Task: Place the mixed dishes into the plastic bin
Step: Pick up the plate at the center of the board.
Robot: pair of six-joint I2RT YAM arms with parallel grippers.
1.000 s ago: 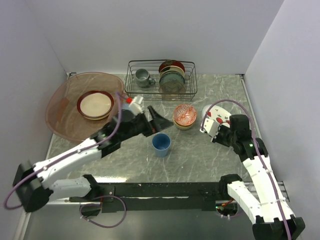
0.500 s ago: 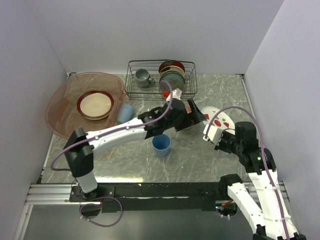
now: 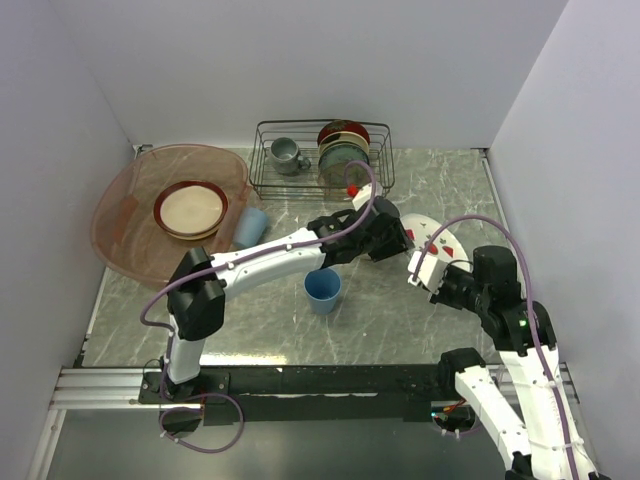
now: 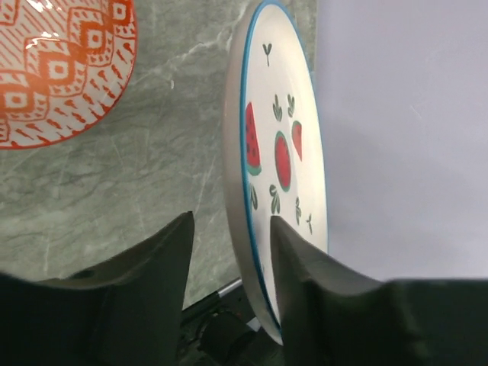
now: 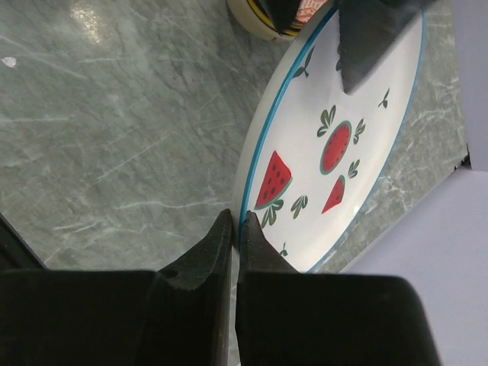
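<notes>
My arms (image 3: 265, 262) are white shells with black joints; a purple cable (image 3: 465, 216) loops along each; the fingers (image 4: 145, 282) are matte black.

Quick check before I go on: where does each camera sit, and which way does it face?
Top: above and behind the bases, looking down on the table; both arms show.
Left wrist: looks along the left hand, fingers either side of the rim of the white plate.
Right wrist: looks along the right hand, shut on the same rim.
Shared: both wrist views show that plate.
</notes>
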